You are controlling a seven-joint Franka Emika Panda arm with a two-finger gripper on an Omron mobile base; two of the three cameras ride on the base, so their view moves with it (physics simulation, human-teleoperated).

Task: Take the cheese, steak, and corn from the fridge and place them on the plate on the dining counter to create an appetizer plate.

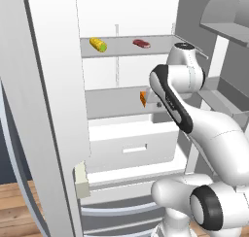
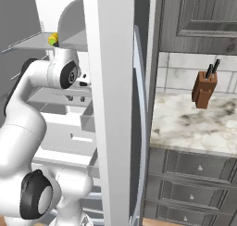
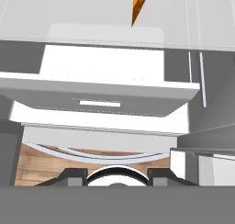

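The fridge (image 1: 127, 17) stands open before me. On its upper shelf lie the corn (image 1: 98, 44), a yellow cob with a green end, and to its right the dark red steak (image 1: 141, 43). The corn (image 2: 53, 39) also peeks out above my arm in the right base view. The orange cheese (image 1: 142, 98) sits on the middle shelf, just left of my hand, which is mostly hidden behind my forearm. In the hand view the cheese (image 3: 139, 2) is at the top edge, far from my gripper (image 3: 115, 175). The jaws stand apart with nothing between them.
A white drawer (image 1: 133, 143) sits below the middle shelf, also the drawer (image 3: 105, 99) under my hand. The thick fridge door (image 1: 44, 110) stands open on the left. A small marble top (image 2: 194, 123) with a knife block (image 2: 204, 88) lies to the right.
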